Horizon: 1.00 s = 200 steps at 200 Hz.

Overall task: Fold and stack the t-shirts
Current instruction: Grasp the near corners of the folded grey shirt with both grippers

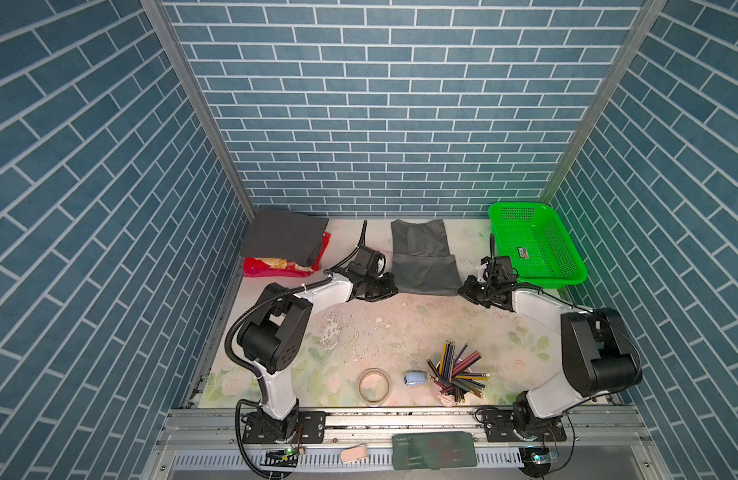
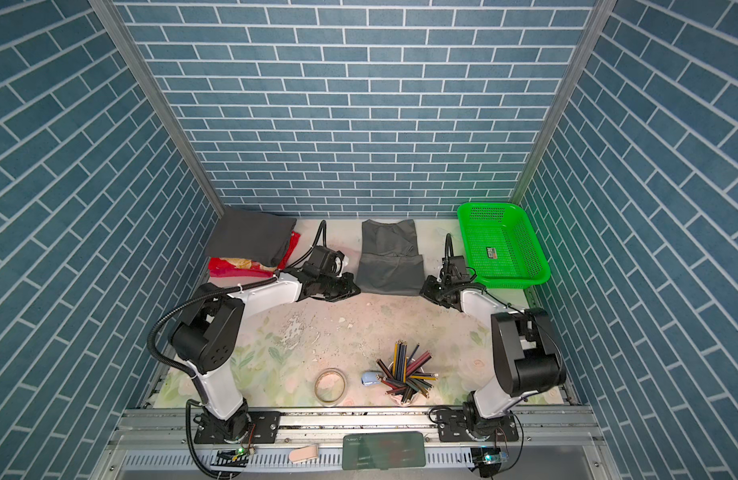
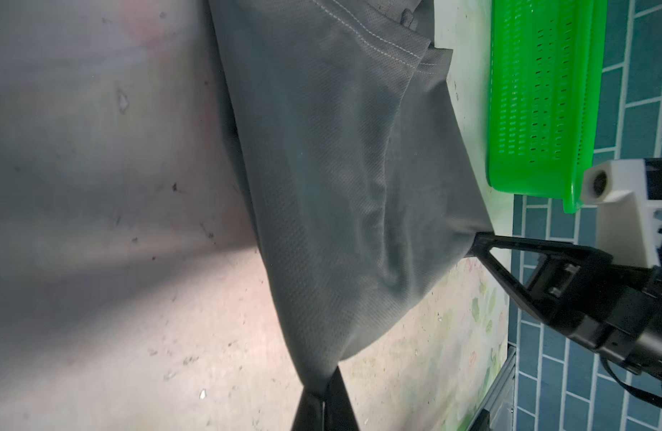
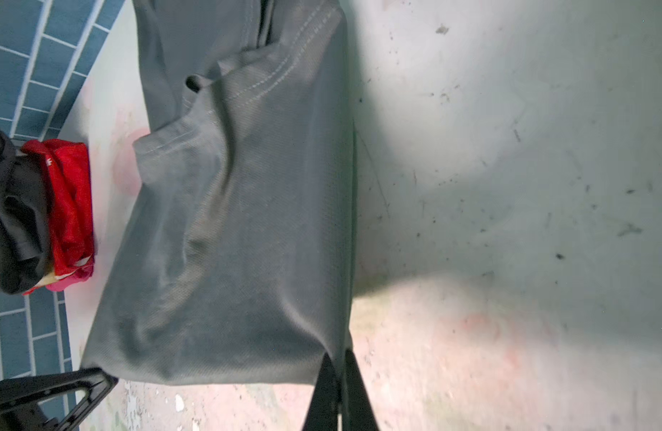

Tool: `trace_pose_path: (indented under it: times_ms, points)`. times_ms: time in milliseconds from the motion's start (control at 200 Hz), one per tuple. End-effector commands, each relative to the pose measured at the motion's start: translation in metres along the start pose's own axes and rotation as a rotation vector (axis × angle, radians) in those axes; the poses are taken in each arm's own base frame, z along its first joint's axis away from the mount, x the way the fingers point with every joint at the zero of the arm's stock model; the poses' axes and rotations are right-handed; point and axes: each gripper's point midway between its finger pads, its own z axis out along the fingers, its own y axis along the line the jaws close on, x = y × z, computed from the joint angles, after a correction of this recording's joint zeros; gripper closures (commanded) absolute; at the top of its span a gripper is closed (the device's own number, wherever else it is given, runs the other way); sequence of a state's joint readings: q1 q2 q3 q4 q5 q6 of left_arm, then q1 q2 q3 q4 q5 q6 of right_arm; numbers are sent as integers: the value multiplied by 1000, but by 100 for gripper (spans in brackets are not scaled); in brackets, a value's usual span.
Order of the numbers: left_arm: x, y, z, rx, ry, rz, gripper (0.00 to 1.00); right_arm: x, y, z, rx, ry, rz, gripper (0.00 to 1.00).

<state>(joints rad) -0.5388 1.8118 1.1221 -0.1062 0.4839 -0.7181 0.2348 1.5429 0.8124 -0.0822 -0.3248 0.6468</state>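
While stretched low and forward | left end effector [image 1: 392,287] clamps grey t-shirt [image 1: 425,268] corner | right end effector [image 1: 463,291] likewise

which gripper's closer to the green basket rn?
Right. The right gripper, jaws shut on the grey t-shirt's near corner, sits just beside the basket. The left gripper pinches the opposite near corner, across the shirt.

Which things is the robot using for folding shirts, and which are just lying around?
For the job: mid-grey t-shirt, charcoal t-shirt, left gripper, right gripper.
Just lying about: green basket, coloured pencils, tape roll, small blue object.
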Motion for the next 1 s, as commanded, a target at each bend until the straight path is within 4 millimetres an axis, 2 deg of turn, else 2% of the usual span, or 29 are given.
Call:
trace_pose_path:
  times_ms: [0, 120, 335, 500, 600, 755, 995]
  points:
    - [12, 6, -12, -9, 0, -13, 100, 18, -3, -15, 39, 9, -18, 100]
    - [21, 7, -31, -9, -21, -24, 100, 29, 5, -31, 34, 7, -44, 100]
    - [21, -22, -77, 53, -93, -24, 100, 35, 33, -60, 7, -15, -116, 100]
    - [20, -38, -102, 96, -126, -30, 100, 28, 59, -83, -54, -54, -143, 100]
    - [12, -37, -108, 91, -140, -37, 100, 15, 72, -90, -79, -81, -158, 100]
    - [-10, -28, -108, 94, -152, -65, 100, -3, 89, -84, -93, -77, -191, 100]
    - [-49, -25, -92, 91, -153, -68, 100, -31, 103, -52, -127, -42, -188, 100]
